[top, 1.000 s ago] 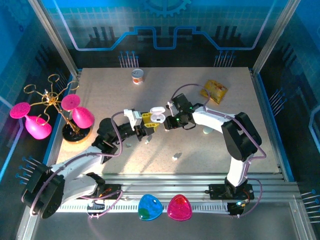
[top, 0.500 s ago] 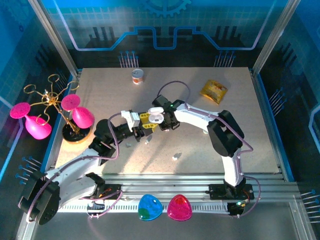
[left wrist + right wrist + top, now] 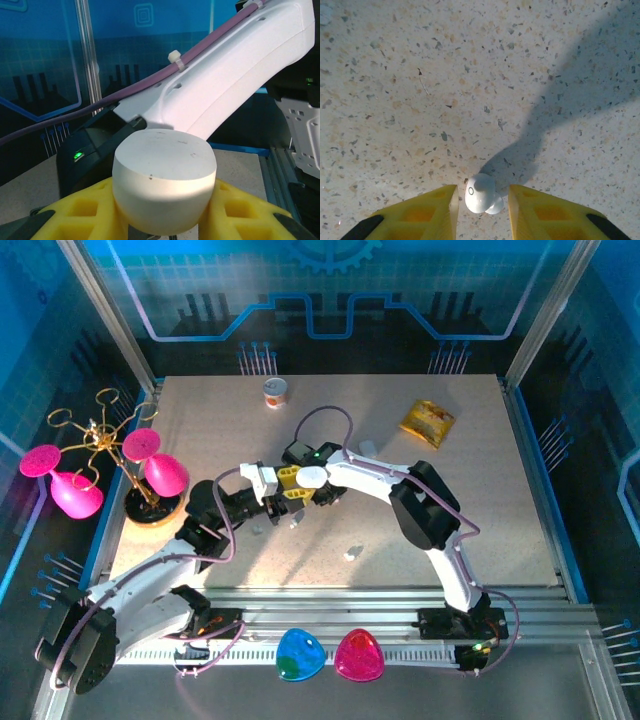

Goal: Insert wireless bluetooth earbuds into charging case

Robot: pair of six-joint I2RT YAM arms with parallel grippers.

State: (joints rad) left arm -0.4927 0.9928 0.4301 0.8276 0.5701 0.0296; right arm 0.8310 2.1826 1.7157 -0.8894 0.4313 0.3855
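Your left gripper (image 3: 162, 220) is clamped on the rounded white charging case (image 3: 164, 175). Your right gripper (image 3: 482, 191) is narrowly open, straddling a tiny white stemmed earbud (image 3: 479, 195) on the speckled tabletop (image 3: 470, 75). Centre it and close gently; it likely squirts out.

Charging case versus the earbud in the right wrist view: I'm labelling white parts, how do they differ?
The charging case is a broad, smooth rounded block; the earbud is tiny with a bulb and short stem. The case fills the gap between the left gripper's fingers; the earbud leaves slim gaps between the right gripper's fingers. Both are white.
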